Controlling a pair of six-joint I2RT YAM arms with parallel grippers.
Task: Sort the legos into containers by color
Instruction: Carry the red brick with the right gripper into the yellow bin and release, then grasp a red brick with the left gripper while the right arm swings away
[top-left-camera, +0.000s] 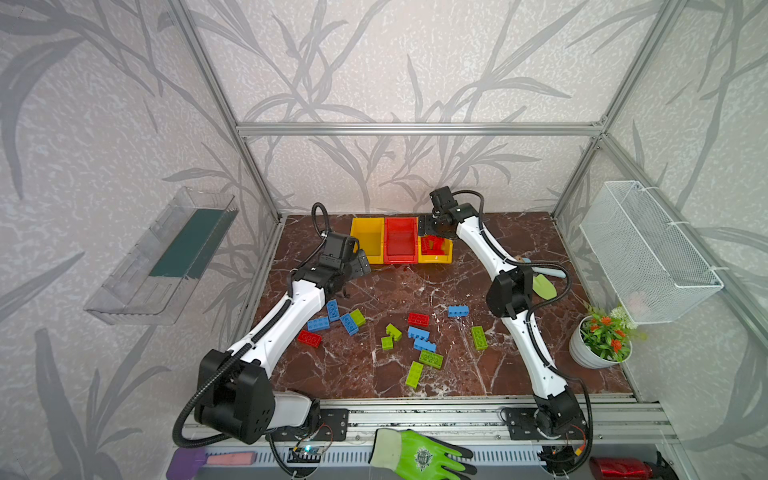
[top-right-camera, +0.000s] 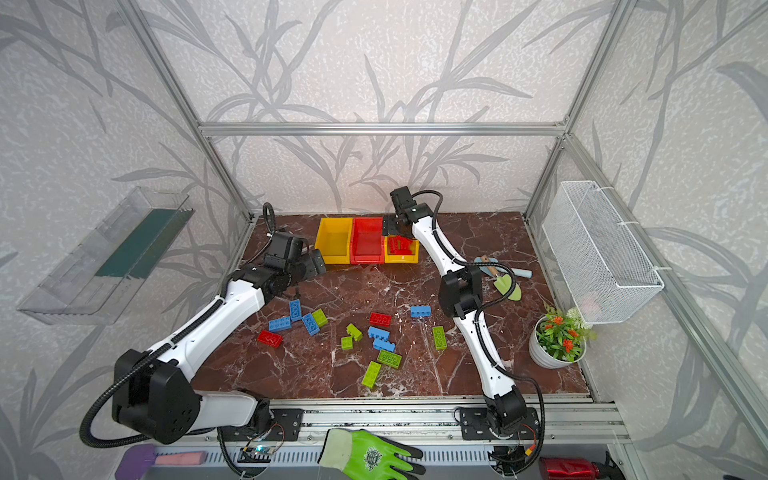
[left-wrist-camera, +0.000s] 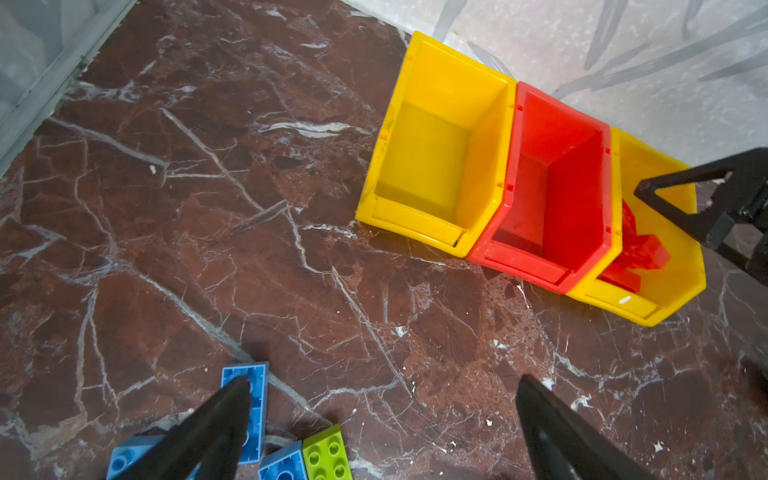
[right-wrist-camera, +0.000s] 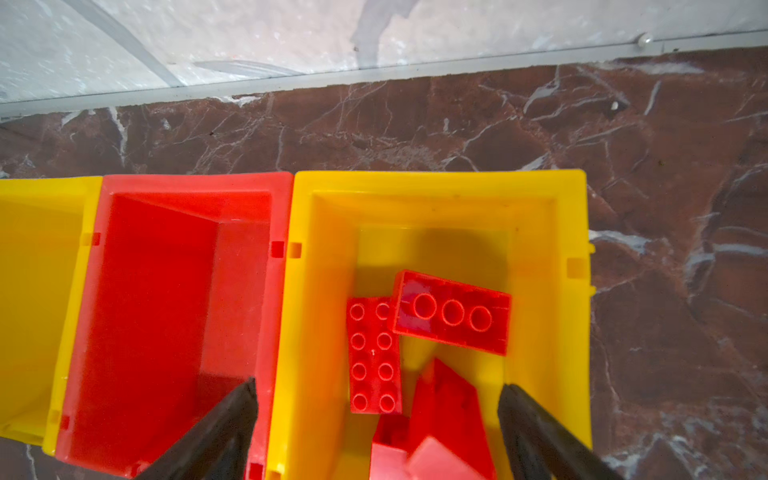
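Three joined containers stand at the back: a yellow bin (top-left-camera: 367, 239), a red bin (top-left-camera: 400, 241) and a second yellow bin (top-left-camera: 436, 257). My right gripper (right-wrist-camera: 377, 384) hangs open over that second yellow bin (right-wrist-camera: 540, 291), where several red legos (right-wrist-camera: 453, 311) lie; one red brick (right-wrist-camera: 440, 457) under the jaws is blurred and touches neither finger. My left gripper (left-wrist-camera: 384, 379) is open and empty above bare table, in front of the first yellow bin (left-wrist-camera: 432, 166). Blue (top-left-camera: 318, 323), lime green (top-left-camera: 478, 337) and red legos (top-left-camera: 417, 319) are scattered on the marble table.
A potted plant (top-left-camera: 600, 340) and a garden trowel (top-left-camera: 544, 284) sit at the right side of the table. A white wire basket (top-left-camera: 648, 249) hangs on the right wall, a clear tray (top-left-camera: 166, 253) on the left. A green glove (top-left-camera: 419, 455) lies on the front rail.
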